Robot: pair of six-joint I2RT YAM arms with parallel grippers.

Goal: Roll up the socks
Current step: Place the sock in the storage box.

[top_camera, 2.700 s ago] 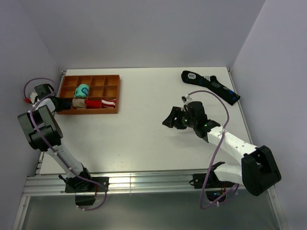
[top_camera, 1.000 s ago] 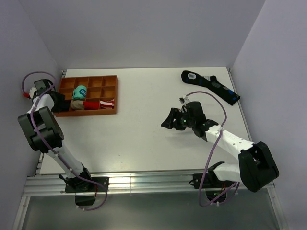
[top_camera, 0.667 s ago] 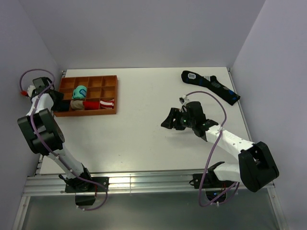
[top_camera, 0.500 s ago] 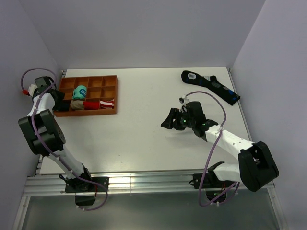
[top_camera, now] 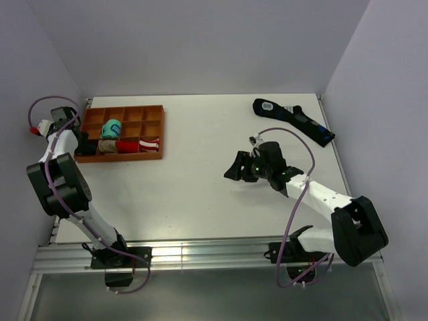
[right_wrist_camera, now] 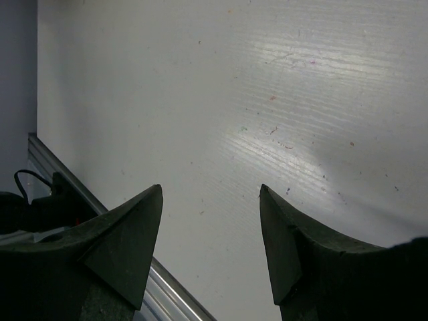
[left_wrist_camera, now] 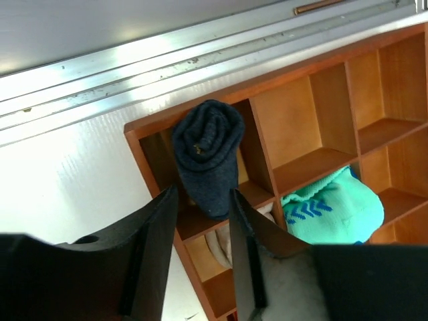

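— Left wrist view: how does the left gripper point(left_wrist_camera: 202, 200) stand?
— Fingers partly spread, flanking the socks' point(left_wrist_camera: 206, 144) near end; no squeeze shows. That roll sits in the tray's point(left_wrist_camera: 287, 120) corner cell, likely stowed as finished.
— And the right gripper point(right_wrist_camera: 210, 194)?
— Spread wide above the counter point(right_wrist_camera: 200, 80), holding nothing.

The table point(top_camera: 200, 187) is bare across its middle and near side, so passage there is open. The tray point(top_camera: 127, 107) stands at far left, close to the left wall point(top_camera: 33, 67). Little room remains there, and the left gripper point(left_wrist_camera: 202, 195) fills it. A navy roll point(left_wrist_camera: 207, 144) plugs a corner cell, and a teal bundle point(top_camera: 112, 127), beige bundle point(top_camera: 109, 144) and red-white bundle point(top_camera: 144, 144) fill others. The far cells are free. A long sock point(top_camera: 294, 120) lies far right. The right gripper point(top_camera: 235, 167) hangs over the middle right.
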